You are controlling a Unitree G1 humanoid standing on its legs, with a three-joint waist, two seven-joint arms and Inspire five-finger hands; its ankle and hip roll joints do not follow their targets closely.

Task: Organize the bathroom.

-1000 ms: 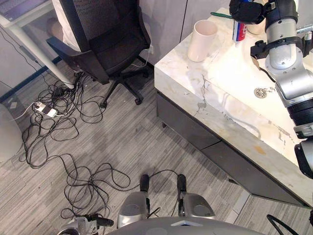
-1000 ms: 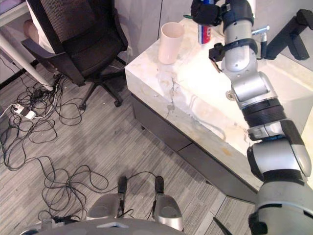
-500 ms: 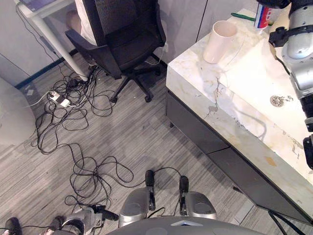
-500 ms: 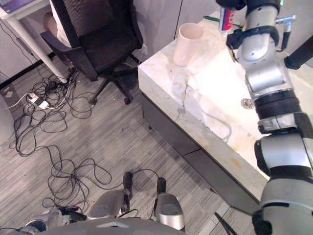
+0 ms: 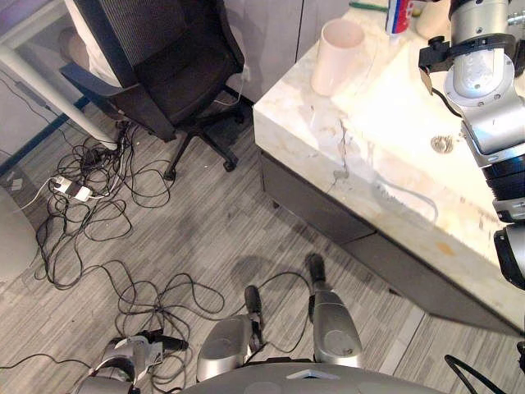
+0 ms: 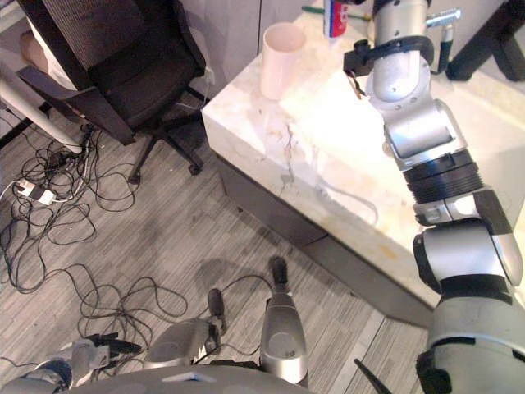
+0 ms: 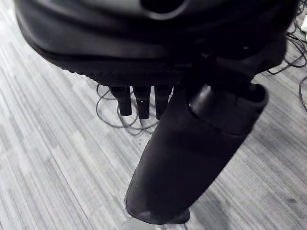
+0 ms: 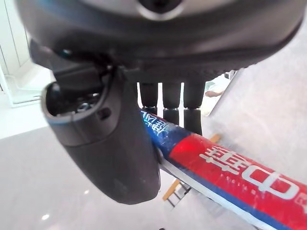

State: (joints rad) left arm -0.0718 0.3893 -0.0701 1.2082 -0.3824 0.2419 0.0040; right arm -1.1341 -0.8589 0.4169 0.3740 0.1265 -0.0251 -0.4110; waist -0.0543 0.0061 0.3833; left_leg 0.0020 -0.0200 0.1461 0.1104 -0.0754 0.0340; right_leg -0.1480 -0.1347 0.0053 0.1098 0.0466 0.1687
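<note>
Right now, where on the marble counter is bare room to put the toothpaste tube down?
The widest bare patch of the marble counter lies along its front edge, in front of the pink cup and the sink. The far end is crowded: the right hand holds the toothpaste tube there, beside a green toothbrush.

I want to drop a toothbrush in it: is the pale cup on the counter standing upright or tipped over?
Upright. The pale cup stands on its base near the counter corner, open mouth up.

The toothpaste tube [image 5: 399, 15] is cut off by the top edge, as is the chair [image 5: 156, 57].
</note>
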